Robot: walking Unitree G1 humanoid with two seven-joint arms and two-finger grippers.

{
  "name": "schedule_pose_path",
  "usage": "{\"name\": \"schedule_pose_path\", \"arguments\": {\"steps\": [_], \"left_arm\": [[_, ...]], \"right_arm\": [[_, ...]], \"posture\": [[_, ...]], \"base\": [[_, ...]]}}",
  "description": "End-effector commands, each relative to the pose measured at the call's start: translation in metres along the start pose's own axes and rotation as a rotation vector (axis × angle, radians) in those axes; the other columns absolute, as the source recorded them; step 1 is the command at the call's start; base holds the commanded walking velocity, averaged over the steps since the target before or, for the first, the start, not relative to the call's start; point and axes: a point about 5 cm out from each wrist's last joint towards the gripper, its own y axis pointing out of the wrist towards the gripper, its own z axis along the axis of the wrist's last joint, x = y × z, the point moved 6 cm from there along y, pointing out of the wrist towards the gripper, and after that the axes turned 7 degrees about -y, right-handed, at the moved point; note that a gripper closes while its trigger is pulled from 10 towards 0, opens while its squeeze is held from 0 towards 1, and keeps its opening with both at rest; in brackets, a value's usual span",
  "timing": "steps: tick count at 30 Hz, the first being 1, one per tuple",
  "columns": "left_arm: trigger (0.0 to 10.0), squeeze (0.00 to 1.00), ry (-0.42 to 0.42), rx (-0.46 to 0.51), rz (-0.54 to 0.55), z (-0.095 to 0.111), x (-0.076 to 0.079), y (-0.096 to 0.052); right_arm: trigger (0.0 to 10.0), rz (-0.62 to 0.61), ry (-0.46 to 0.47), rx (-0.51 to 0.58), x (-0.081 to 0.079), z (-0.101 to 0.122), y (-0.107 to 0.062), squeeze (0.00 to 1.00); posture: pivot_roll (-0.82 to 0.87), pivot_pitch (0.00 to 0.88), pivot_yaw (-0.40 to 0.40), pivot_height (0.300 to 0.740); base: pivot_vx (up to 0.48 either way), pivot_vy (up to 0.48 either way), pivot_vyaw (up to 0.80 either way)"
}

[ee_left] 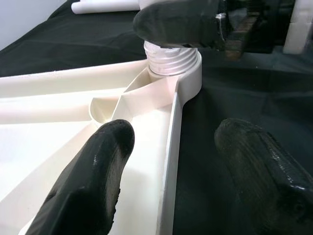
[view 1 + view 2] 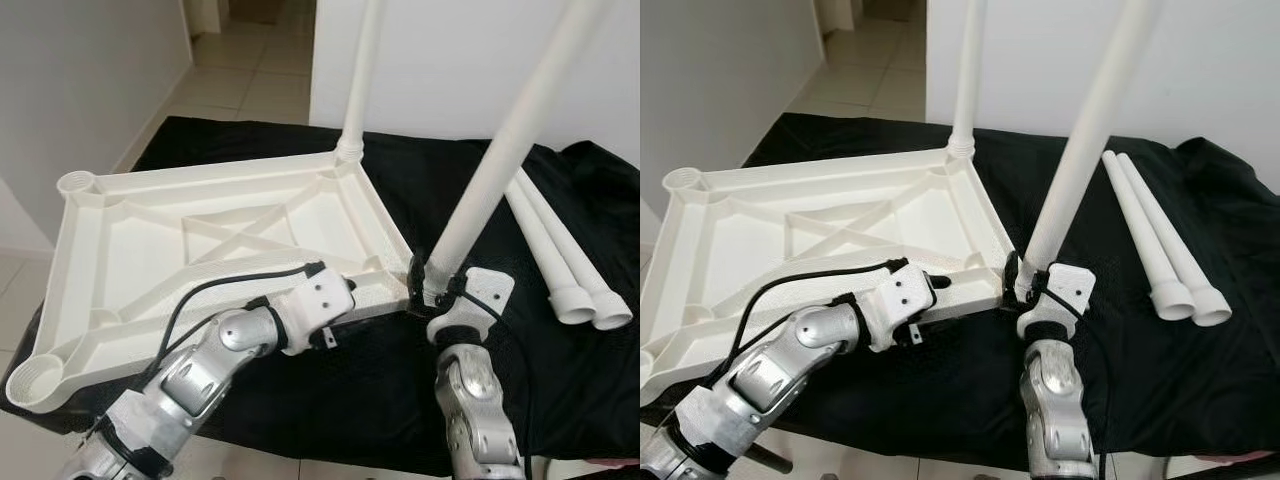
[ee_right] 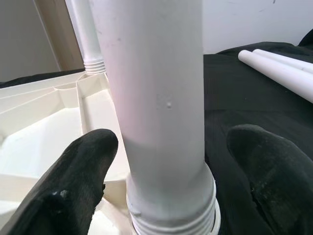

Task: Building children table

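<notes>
A black cloth covers the surface beside a white wall, bearing an upturned white tabletop with two legs standing in corner sockets, two spare legs lying apart, the left gripper spread astride its rim, the right gripper apparently loose around the near leg.

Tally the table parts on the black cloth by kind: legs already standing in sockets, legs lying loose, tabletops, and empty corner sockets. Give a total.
Tabletop, upside down: 1
Legs standing in corner sockets: 2, the far leg and the near leg
Loose legs lying on the black cloth: 2, and
Empty corner sockets: 2, and
Total parts: 5 (1 tabletop, 4 legs)
</notes>
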Motion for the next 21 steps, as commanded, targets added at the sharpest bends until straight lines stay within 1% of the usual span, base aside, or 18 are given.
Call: {"name": "schedule_pose_path", "arguments": {"steps": [1, 3, 4, 5, 6, 8, 9, 10, 11, 12, 13, 16, 20, 21], "left_arm": [[10.0, 0.00, 0.021, -0.017, -0.030, -0.002, -0.002, -0.003], [10.0, 0.00, 0.030, -0.024, -0.023, -0.003, -0.008, -0.006], [10.0, 0.00, 0.030, -0.024, -0.023, -0.003, -0.008, -0.006], [10.0, 0.00, 0.045, -0.027, -0.012, -0.002, -0.014, -0.007], [10.0, 0.00, 0.045, -0.027, -0.012, -0.002, -0.014, -0.007], [10.0, 0.00, 0.075, -0.035, 0.023, 0.000, -0.033, -0.012], [10.0, 0.00, 0.084, -0.038, 0.036, 0.002, -0.039, -0.014], [10.0, 0.00, 0.084, -0.038, 0.036, 0.002, -0.039, -0.014], [10.0, 0.00, 0.089, -0.039, 0.045, 0.002, -0.044, -0.015], [10.0, 0.00, 0.101, -0.043, 0.062, 0.003, -0.051, -0.018], [10.0, 0.00, 0.101, -0.043, 0.062, 0.003, -0.051, -0.018], [10.0, 0.00, 0.116, -0.039, 0.100, 0.007, -0.067, -0.023], [10.0, 0.00, 0.117, -0.028, 0.124, 0.010, -0.074, -0.025], [10.0, 0.00, 0.117, -0.027, 0.131, 0.010, -0.077, -0.025]], "right_arm": [[10.0, 0.027, 0.028, -0.005, -0.006, -0.001, -0.006, 0.00], [10.0, 0.048, 0.029, -0.005, -0.005, -0.002, -0.014, 0.00], [10.0, 0.048, 0.029, -0.005, -0.005, -0.002, -0.014, 0.00], [10.0, 0.090, 0.045, -0.009, -0.008, -0.002, -0.020, 0.00], [10.0, 0.090, 0.045, -0.009, -0.008, -0.002, -0.020, 0.00], [10.0, 0.183, 0.078, -0.024, -0.016, -0.005, -0.030, 0.00], [10.0, 0.217, 0.086, -0.030, -0.019, -0.006, -0.034, 0.00], [10.0, 0.217, 0.086, -0.030, -0.019, -0.006, -0.034, 0.00], [10.0, 0.246, 0.093, -0.035, -0.023, -0.007, -0.036, 0.00], [10.0, 0.295, 0.097, -0.038, -0.028, -0.008, -0.037, 0.00], [10.0, 0.295, 0.097, -0.038, -0.028, -0.008, -0.037, 0.00], [10.0, 0.356, 0.095, -0.032, -0.035, -0.007, -0.036, 0.00], [10.0, 0.381, 0.093, -0.025, -0.036, -0.006, -0.034, 0.00], [10.0, 0.398, 0.087, -0.020, -0.037, -0.005, -0.031, 0.00]], "posture": [[-0.09, 0.000, -0.030, 0.740], [-0.10, 0.000, -0.022, 0.740], [-0.10, 0.000, -0.022, 0.740], [-0.10, 0.000, -0.019, 0.740], [-0.10, 0.000, -0.019, 0.740], [-0.10, 0.000, -0.008, 0.740], [-0.10, 0.000, -0.008, 0.740], [-0.10, 0.000, -0.008, 0.740], [-0.10, 0.000, -0.006, 0.740], [-0.10, 0.000, -0.007, 0.740], [-0.10, 0.000, -0.007, 0.740], [-0.10, 0.000, -0.004, 0.740], [-0.10, 0.000, -0.006, 0.740], [-0.10, 0.000, -0.011, 0.740]], "base": [[0.000, 0.000, 0.00], [0.000, 0.000, 0.00], [0.000, 0.000, 0.00], [0.000, 0.000, 0.00], [0.000, 0.000, 0.00], [0.000, 0.000, 0.00], [0.000, 0.000, 0.00], [0.000, 0.000, 0.00], [0.000, 0.000, 0.00], [0.000, 0.000, 0.00], [0.000, 0.000, 0.00], [0.000, 0.000, 0.00], [0.000, 0.000, 0.00], [0.000, 0.000, 0.00]]}}
